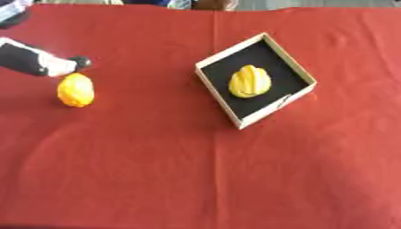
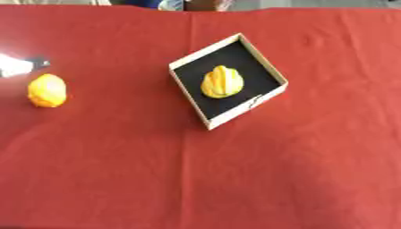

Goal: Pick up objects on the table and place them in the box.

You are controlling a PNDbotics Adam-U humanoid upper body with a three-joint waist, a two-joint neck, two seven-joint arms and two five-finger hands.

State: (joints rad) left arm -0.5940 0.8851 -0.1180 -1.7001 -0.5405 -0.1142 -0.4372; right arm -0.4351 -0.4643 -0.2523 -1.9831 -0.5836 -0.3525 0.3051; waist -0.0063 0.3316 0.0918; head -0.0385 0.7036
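A red cloth covers the worktop [image 1: 196, 179], and only three loose things lie on it: one box and two yellow fruits. The box [image 1: 296, 65] sits right of centre, turned cornerwise, with pale walls and a black floor. One fruit [image 1: 250, 81], yellow and ribbed, lies inside the box near its middle, apart from the walls. The other fruit [image 1: 76, 90], more orange and rounded, lies on the cloth well to the left of the box, with bare cloth between the two and nothing standing in the way. The left robot hand [image 1: 66, 64] comes in from the upper left edge, black and pale, its dark tip well above the height of the orange fruit; it does not touch the fruit, and whether its fingers are spread or curled cannot be told. The right robot hand shows in neither view. Along the far edge, beyond the cloth, a few blurred shapes show.
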